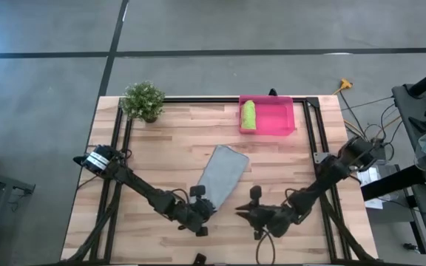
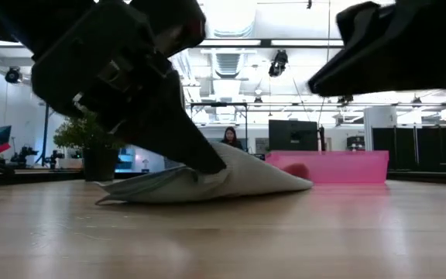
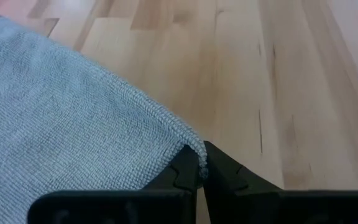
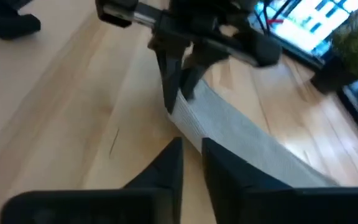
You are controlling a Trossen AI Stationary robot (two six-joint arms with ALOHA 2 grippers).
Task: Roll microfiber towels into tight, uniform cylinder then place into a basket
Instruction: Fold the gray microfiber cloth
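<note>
The grey towel [image 1: 222, 176] lies on the wooden table's middle, and its near corner is raised off the table in the low view [image 2: 246, 180]. My left gripper [image 1: 202, 210] is shut on that corner. My right gripper [image 1: 241, 213] hovers just right of it above the table, its fingers a narrow gap apart and empty; in its own view [image 4: 191, 163] it points at the towel's near edge. The lime green towel [image 1: 248, 114] lies rolled inside the pink basket [image 1: 281, 125] at the far edge. My left gripper pinches the grey towel's near corner [image 3: 194, 144] between its two fingertips. The fingers slant down from the table's near left side. The corner is lifted a little, and the rest of the towel [image 3: 61, 137] lies on the table.
A small potted plant [image 1: 143, 100] stands at the far left corner. A black frame [image 1: 309, 125] runs along the table's far and side edges. Bare wood lies right of the towel and along the near edge.
</note>
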